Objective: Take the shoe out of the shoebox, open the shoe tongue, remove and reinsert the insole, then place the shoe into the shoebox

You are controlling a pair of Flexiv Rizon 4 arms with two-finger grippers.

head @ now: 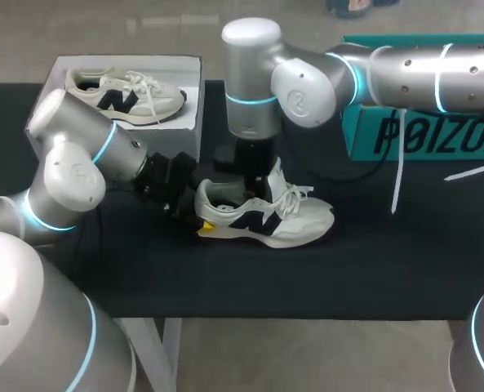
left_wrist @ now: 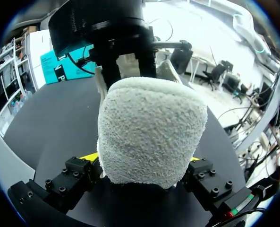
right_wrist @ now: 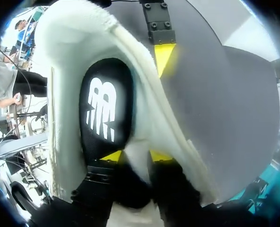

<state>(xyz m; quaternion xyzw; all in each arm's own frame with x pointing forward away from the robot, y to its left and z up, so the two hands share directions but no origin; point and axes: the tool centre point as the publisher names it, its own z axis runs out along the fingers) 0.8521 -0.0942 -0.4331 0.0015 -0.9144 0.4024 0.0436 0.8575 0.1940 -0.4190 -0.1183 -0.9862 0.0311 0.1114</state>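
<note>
A white sneaker [head: 268, 219] with a dark logo lies on its sole on the black table [head: 405, 261], toe to the right. My left gripper [head: 196, 216] is at its heel. In the left wrist view the fuzzy heel [left_wrist: 151, 127] fills the space between the left gripper's [left_wrist: 142, 160] widely spread fingers and touches both. My right gripper [head: 255, 181] points down into the shoe's opening. In the right wrist view the right gripper [right_wrist: 136, 156] has its yellow tips closed on a white padded piece, apparently the tongue [head: 275, 176], above the black insole [right_wrist: 104, 111].
A white shoebox [head: 194, 114] stands at the back left with a second white sneaker [head: 126, 96] inside. A teal box lid [head: 421, 135] lies at the back right under my right arm. A white lace or strap [head: 398, 175] hangs down in front of it.
</note>
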